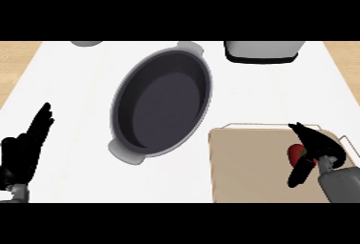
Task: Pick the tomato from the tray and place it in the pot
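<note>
The pot (162, 107) presents a dark grey matt interior with a lighter grey, smooth metal-like rim and handles. The tray (246, 167) has a flat beige matt surface; the counter (77, 86) is smooth plain white, bordered by light wood-grain panels. The tomato (296, 153) is glossy red, and both hands, left hand (25, 150) and right hand (314, 151), appear matt black.

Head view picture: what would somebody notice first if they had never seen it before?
Probably the big dark oval pot in the middle of the white counter, with nothing inside it. Next, the red tomato on the tan tray at the lower right, where the black right hand curls round it. The left hand rests open at the left edge, fingers up.
</note>
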`<state>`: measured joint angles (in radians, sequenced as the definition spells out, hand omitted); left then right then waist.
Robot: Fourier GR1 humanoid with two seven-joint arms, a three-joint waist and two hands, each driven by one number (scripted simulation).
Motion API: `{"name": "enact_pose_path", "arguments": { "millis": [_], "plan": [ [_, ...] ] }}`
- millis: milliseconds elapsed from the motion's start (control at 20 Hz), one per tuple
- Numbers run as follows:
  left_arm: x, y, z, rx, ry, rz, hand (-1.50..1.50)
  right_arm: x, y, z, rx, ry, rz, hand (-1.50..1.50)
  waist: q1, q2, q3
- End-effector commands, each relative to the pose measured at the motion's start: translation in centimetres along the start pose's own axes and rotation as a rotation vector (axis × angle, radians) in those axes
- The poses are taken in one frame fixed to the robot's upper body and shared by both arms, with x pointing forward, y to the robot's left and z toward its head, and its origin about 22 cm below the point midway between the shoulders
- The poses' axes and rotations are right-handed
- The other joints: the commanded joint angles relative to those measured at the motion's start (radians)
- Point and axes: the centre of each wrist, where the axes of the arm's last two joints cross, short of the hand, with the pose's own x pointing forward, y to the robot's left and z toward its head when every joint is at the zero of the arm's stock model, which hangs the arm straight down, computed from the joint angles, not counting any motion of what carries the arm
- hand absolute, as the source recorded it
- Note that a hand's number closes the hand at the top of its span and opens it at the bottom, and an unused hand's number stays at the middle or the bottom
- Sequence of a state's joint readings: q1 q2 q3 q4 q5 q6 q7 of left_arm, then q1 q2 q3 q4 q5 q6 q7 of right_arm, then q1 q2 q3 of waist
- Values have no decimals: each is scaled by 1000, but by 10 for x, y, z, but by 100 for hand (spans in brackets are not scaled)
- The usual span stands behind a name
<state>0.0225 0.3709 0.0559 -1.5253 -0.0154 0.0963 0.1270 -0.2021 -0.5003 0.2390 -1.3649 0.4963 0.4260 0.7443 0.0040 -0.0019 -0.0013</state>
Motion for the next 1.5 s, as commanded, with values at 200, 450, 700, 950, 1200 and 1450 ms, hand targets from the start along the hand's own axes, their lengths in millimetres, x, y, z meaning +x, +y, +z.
{"name": "enact_pose_path", "arguments": {
  "millis": [200, 450, 700, 950, 1200, 1450],
  "plan": [
    [5, -11, 5, -2, 5, -4, 0, 10, 9, -8, 46, -40, 73, 150, 0, 2, 1],
    [7, -15, 4, 3, -16, -2, 0, 2, 25, -16, 7, -86, 83, 150, 0, 2, 2],
    [20, 3, 1, -1, 9, -10, 0, 1, 11, -14, -5, -92, 65, 150, 0, 2, 2],
    [2, -2, 0, -18, -6, -11, 0, 109, 61, 41, -61, -276, 96, 150, 15, 2, -1],
    [21, -22, -6, -105, -65, -9, 0, 210, 75, 111, -191, -527, 170, 150, 145, 11, -1],
    [22, -24, -11, -115, -62, -26, 0, 247, 76, 152, -461, -516, 191, 150, 141, 6, -2]
  ]
}}
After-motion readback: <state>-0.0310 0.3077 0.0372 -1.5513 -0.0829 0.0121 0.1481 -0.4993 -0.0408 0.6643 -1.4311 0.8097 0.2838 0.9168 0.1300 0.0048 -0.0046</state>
